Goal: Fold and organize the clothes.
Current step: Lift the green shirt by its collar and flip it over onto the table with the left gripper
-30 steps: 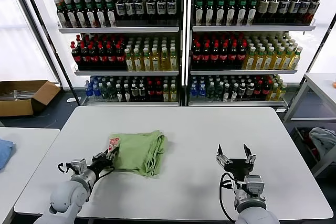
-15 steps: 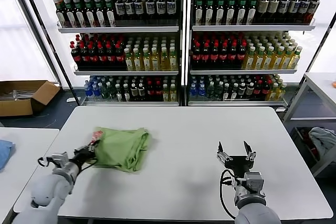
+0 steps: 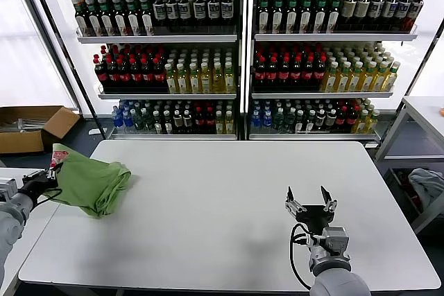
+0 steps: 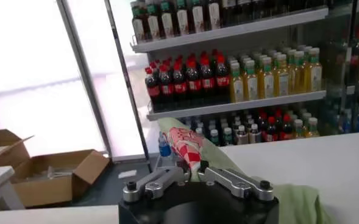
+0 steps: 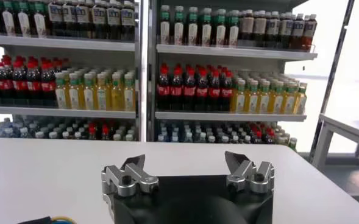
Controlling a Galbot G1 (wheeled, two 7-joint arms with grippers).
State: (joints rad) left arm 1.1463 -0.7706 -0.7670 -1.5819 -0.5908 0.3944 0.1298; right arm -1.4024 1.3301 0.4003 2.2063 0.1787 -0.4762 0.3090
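A folded light green shirt (image 3: 90, 181) lies at the far left edge of the white table (image 3: 236, 206), partly hanging over it. Its red-and-white print shows at the corner that my left gripper (image 3: 47, 175) is shut on. In the left wrist view the gripper (image 4: 191, 169) pinches that printed corner (image 4: 185, 143), and the green cloth (image 4: 295, 204) trails behind. My right gripper (image 3: 309, 202) is open and empty above the table's front right; it also shows open in the right wrist view (image 5: 188, 167).
Shelves of bottles (image 3: 236, 53) stand behind the table. A second white table (image 3: 24, 202) is at the left with a blue cloth (image 3: 5, 199) on it. A cardboard box (image 3: 31, 126) lies on the floor at far left. A pale bundle (image 3: 427, 185) sits at the right.
My left gripper has dragged the green shirt from the table's middle left to its far left edge. The right gripper has stayed in place, open.
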